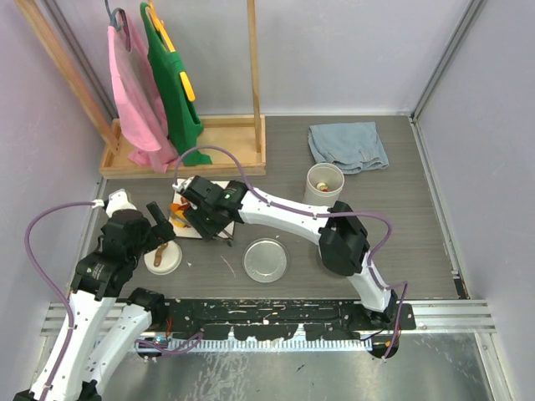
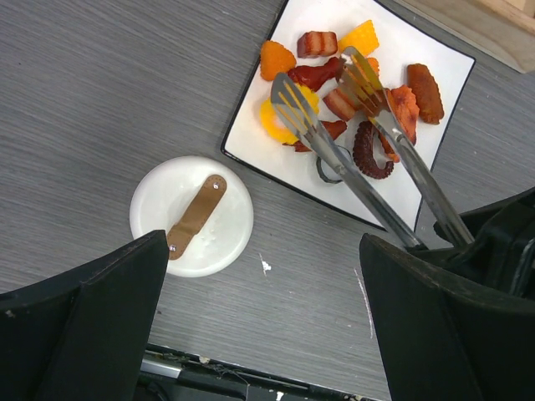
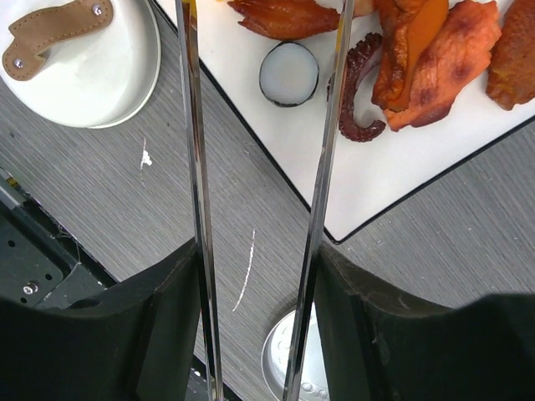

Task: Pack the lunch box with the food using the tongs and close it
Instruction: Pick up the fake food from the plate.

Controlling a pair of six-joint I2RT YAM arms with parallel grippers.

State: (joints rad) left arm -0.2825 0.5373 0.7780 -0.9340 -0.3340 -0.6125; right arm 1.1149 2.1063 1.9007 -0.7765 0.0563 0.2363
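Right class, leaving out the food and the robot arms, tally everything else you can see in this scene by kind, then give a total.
White square plate: 1
White tub: 1
White lid with brown handle: 1
Steel tin: 1
Tongs: 1
Blue cloth: 1
Wooden rack: 1
Hanging garments: 2, pink and green
Total: 9

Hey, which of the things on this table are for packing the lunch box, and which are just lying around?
For the job: tongs, food, white tub, white lid, steel tin.
Lying about: blue cloth, wooden rack, hanging clothes.
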